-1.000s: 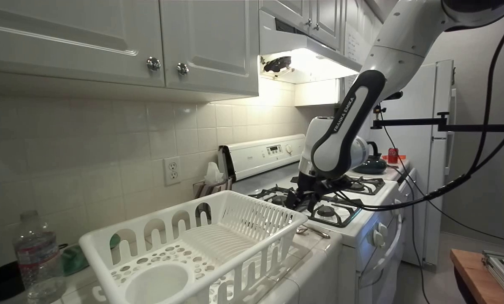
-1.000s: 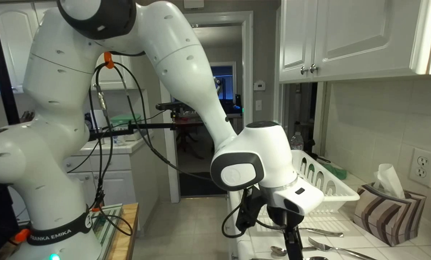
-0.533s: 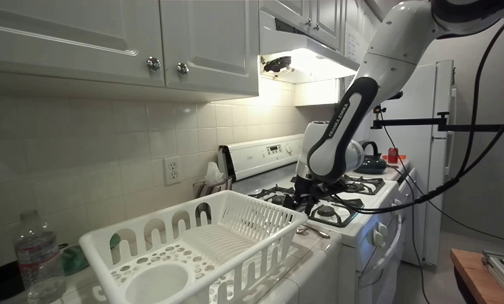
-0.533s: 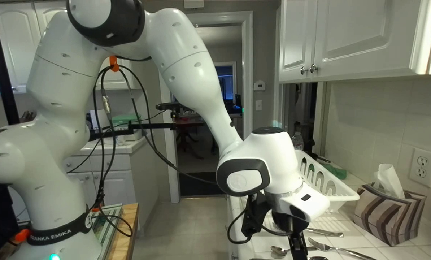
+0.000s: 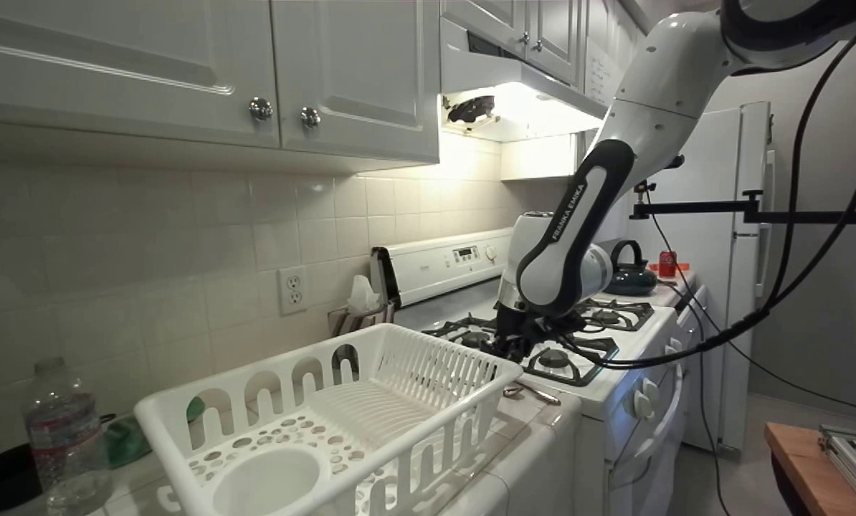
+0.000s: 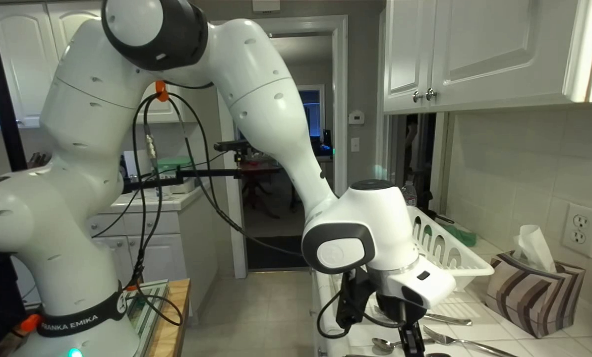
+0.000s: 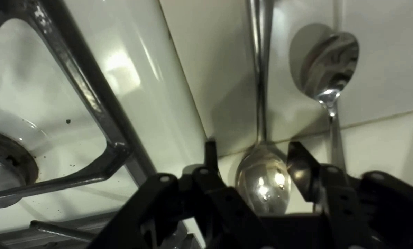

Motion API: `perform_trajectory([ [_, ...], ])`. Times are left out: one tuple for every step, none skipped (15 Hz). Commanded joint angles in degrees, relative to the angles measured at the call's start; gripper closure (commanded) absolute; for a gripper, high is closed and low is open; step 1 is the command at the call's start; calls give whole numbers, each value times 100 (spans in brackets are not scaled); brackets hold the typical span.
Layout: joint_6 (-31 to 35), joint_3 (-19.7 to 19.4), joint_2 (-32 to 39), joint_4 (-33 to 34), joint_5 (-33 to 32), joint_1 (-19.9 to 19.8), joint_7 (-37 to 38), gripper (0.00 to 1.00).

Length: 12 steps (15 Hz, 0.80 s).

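- As the wrist view looks down on the tiled counter [image 7: 223, 52], one spoon [image 7: 263, 180] lies with its bowl at lower middle and a second spoon [image 7: 331, 65] at upper right.
- That first spoon is silvery and glossy, its oval bowl dotted with bright highlights, its slim handle running to the top edge.
- The second spoon's bowl looks darker and mirror-like.
- One gripper [image 7: 253, 162] fills the bottom, its two fingers [image 7: 211, 159] partly apart on either side of the first spoon's bowl, which is not clasped; a gap shows on the left, and I cannot tell whether the right one touches.
- At left, dark grate bars [image 7: 85, 90] frame one burner [image 7: 6, 169].
- In an exterior view, one white dish rack [image 5: 371, 408] spans the lower middle, one bottle [image 5: 66, 430] stands at lower left, one kettle [image 5: 632, 279] and one red can [image 5: 667, 264] sit right of centre; the gripper shows dark against the stove [image 5: 614, 423].
- In an exterior view, one fork [image 6: 454, 340] lies at lower right, with one striped tissue box [image 6: 534, 292] and one outlet [image 6: 582, 229] above it; the gripper's tips fall below the bottom edge.
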Motion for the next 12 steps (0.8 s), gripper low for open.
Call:
perform_trajectory([
  [0, 72, 104, 144, 197, -48, -180, 74],
  [-16, 58, 100, 148, 195, -47, -173, 80],
  [-52, 21, 93, 156, 182, -29, -158, 87],
  [-65, -31, 110, 167, 166, 7, -127, 93],
  [-80, -70, 120, 184, 152, 41, -102, 100],
  [-87, -94, 137, 209, 146, 73, -75, 100],
  [-97, -103, 132, 240, 143, 89, -66, 100],
  [-114, -106, 149, 263, 142, 99, -62, 98],
  [-109, -115, 153, 267, 143, 110, -52, 98],
  [-120, -106, 148, 282, 151, 106, -51, 100],
  [-153, -102, 113, 264, 160, 104, -47, 99],
  [-174, -132, 48, 220, 170, 129, -3, 99],
])
